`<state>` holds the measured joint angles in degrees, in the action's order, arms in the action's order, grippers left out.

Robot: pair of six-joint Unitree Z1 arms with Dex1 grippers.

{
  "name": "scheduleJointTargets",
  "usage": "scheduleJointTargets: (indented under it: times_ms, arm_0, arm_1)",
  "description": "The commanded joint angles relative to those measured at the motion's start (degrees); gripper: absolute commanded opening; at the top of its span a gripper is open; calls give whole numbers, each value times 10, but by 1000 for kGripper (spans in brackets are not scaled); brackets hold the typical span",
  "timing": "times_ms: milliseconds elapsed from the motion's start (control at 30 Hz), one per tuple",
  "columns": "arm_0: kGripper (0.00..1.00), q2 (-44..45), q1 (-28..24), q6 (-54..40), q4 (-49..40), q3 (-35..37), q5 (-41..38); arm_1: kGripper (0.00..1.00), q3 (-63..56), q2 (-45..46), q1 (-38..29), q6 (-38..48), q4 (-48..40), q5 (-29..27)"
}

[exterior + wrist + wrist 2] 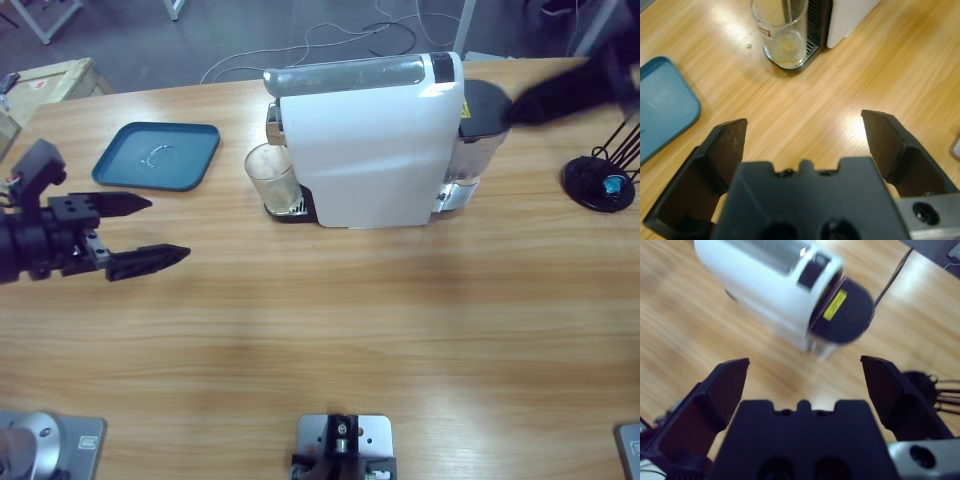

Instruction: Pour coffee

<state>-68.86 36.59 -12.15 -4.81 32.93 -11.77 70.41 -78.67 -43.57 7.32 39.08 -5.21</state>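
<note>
Your left gripper (145,232) hangs empty with its jaws spread wide near the tabletop's left edge, and the glass (272,177) with its shallow layer of coffee (785,46) stands upright straight ahead of it, on the drip tray of the coffee machine (370,140) toward the far edge. The left arm is the nearer one (the blue tray (158,155) lies off to one side of that line). Your right gripper (805,377), also open and holding nothing, hovers above the machine's dark rear end.

Counter (330,320): long, light wood, lengthwise grain, soft glare patches. Floor (250,35) beyond the far edge: dark grey. Cables (360,40): pale and black, looped loose on the floor. Wooden crate (45,80): far left, beside the counter's corner. White frame legs (45,20): upper left corner.
</note>
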Motion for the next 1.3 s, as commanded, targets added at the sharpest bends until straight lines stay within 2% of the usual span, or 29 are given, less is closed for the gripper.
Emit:
scheduleJointTargets:
  times_ms: [33, 233, 400, 1000, 1300]
  arm_0:
    - [982, -26, 11, 3, 6, -13, -15]
    - [982, -20, 11, 3, 6, -17, -13]
    - [982, -26, 11, 3, 6, -16, -10]
    - [982, -15, 11, 3, 6, 9, -11]
    - [982, -18, 11, 2, 6, 66, -11]
  arm_1:
    - [1000, -211, 108, -18, 9, -129, 11]
    - [1000, -281, 128, -18, 9, -231, 12]
    - [1000, -293, 104, -18, 8, -259, 18]
    - [1000, -349, 112, -18, 15, -293, 16]
    - [1000, -357, 115, -18, 15, -295, 16]
